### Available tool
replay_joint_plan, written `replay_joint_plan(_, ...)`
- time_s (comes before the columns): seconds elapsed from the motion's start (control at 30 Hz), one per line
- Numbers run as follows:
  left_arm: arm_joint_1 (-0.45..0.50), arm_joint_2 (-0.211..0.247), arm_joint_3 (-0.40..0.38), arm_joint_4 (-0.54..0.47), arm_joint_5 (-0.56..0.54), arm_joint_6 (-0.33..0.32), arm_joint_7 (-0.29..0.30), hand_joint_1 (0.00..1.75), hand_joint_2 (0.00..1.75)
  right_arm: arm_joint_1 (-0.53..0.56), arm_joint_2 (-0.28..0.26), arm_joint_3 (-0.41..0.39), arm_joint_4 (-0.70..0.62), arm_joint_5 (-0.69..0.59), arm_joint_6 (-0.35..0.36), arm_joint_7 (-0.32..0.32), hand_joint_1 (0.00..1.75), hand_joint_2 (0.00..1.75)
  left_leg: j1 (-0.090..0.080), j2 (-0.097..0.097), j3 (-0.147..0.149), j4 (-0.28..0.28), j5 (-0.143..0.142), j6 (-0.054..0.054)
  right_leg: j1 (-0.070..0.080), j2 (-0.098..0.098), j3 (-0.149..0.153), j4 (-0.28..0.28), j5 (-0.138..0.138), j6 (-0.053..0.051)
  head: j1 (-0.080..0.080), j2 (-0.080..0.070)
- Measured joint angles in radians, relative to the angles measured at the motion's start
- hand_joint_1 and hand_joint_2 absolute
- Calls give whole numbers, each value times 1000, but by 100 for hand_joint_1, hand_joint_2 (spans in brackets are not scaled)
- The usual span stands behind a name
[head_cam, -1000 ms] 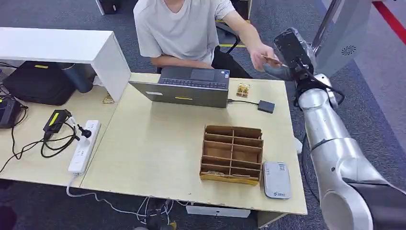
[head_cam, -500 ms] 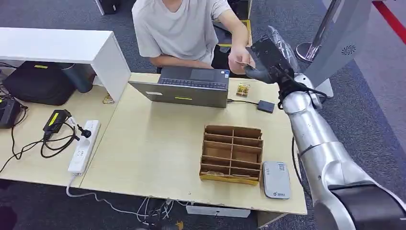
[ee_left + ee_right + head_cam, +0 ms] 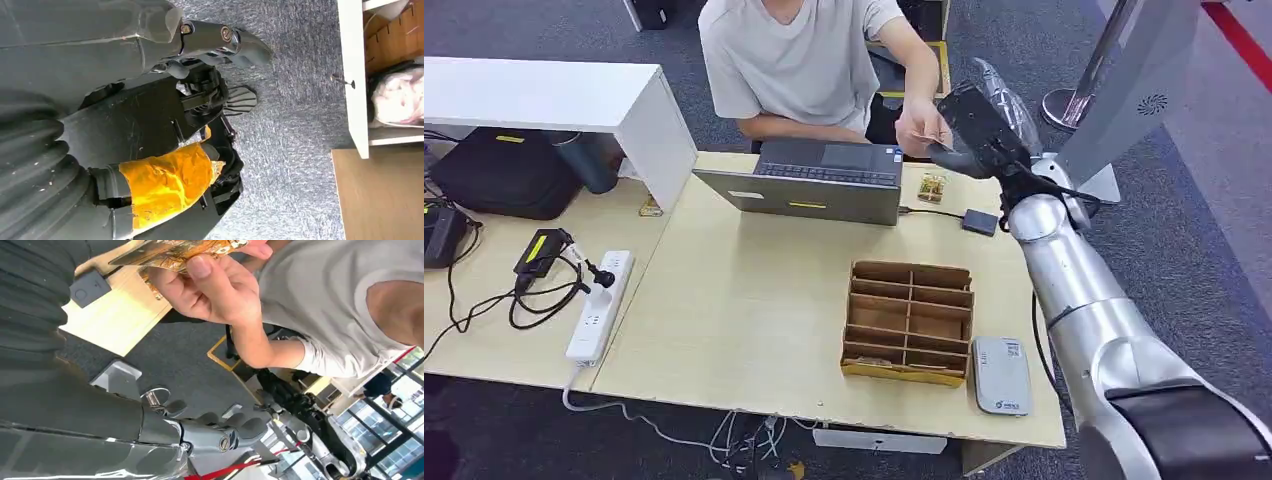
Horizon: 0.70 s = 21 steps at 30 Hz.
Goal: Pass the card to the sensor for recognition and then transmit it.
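Right wrist view: one orange patterned card (image 3: 180, 251) sits pinched in a person's hand (image 3: 210, 287), at the top, left of centre, above the desk (image 3: 754, 320). The right hand (image 3: 972, 125) reaches beside it; I cannot tell its grip. The left hand (image 3: 220, 45) hangs, fingers loosely curled, holding nothing.

Even, bright indoor light in the head view; soft faint shadows under the brown cardboard divider box (image 3: 910, 322) on the pale wooden table (image 3: 744, 320); mild glare on the silver metal right arm (image 3: 1079, 290); head view slightly soft; right wrist view sharper, with bright daylight through glass windows (image 3: 395, 450); left wrist view dim on dark parts.
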Motion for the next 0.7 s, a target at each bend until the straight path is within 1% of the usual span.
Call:
replay_joint_plan(0.1,0,1,3,0,4,-10,0,0,175,0,0,3,0,-2,0,-2,0,175,0,0,0,0,0,0,0,0,0,0,0,0,0,0)
replay_joint_plan(0.13,1,1,4,0,5,-14,0,0,175,0,0,3,0,-3,0,-4,175,175,0,0,0,0,0,0,0,0,0,0,0,0,0,0)
replay_joint_plan(0.23,4,3,11,0,6,-30,-1,0,175,1,0,8,-1,-32,3,-7,175,175,0,0,0,0,0,0,0,0,0,0,0,0,0,0)
replay_joint_plan(0.33,7,5,19,0,9,-44,-6,0,175,7,-5,13,-11,-112,32,-22,175,175,0,0,0,0,0,0,0,0,0,0,0,0,0,0)
replay_joint_plan(0.43,10,6,21,0,10,-53,-10,0,175,10,-11,16,-20,-173,40,-29,175,175,0,0,0,0,0,0,0,0,0,0,0,0,0,0)
replay_joint_plan(0.7,11,11,36,0,8,-62,-11,0,175,15,-36,45,-35,-243,42,-28,175,175,0,0,0,0,0,0,0,0,0,0,0,0,0,0)
